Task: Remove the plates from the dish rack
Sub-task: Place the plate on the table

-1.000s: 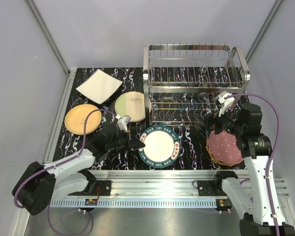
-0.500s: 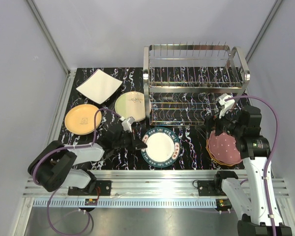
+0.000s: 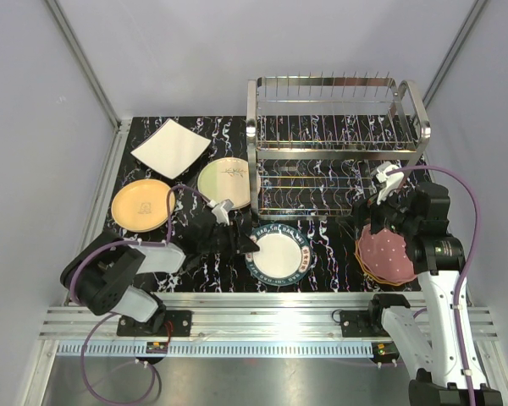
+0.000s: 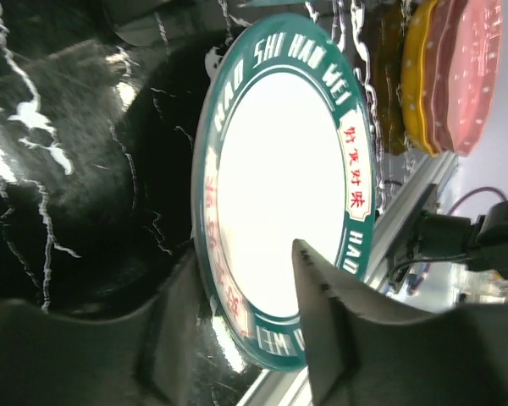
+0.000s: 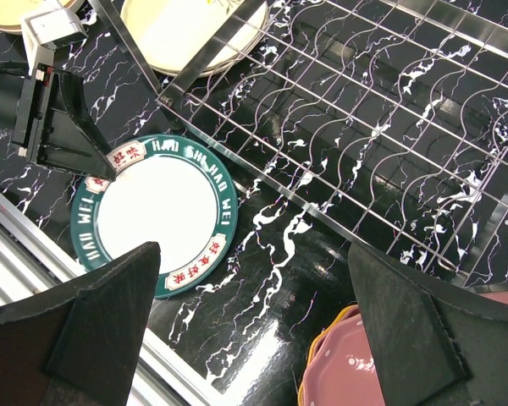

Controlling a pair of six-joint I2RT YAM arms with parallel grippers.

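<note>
A white plate with a dark green lettered rim (image 3: 278, 254) lies flat on the table in front of the dish rack (image 3: 334, 127). My left gripper (image 3: 244, 244) is open. Its jaws straddle this plate's (image 4: 279, 186) left rim with a gap on each side, one finger under the edge and one over the white centre. My right gripper (image 3: 368, 218) hangs open above bare table, between that plate (image 5: 157, 211) and a pink dotted plate (image 3: 388, 254) stacked on a yellow one. I see no plates between the rack's tines.
Left of the rack lie a white square plate (image 3: 171, 148), a pale green twig plate (image 3: 226, 178) and a yellow-orange plate (image 3: 141, 205). The chrome rack's lower tier (image 5: 364, 110) spreads just beyond my right gripper (image 5: 254, 247). An aluminium rail (image 3: 271, 304) borders the near edge.
My left gripper has opened and let go of the green-rimmed plate, after lowering it. The right arm has not moved.
</note>
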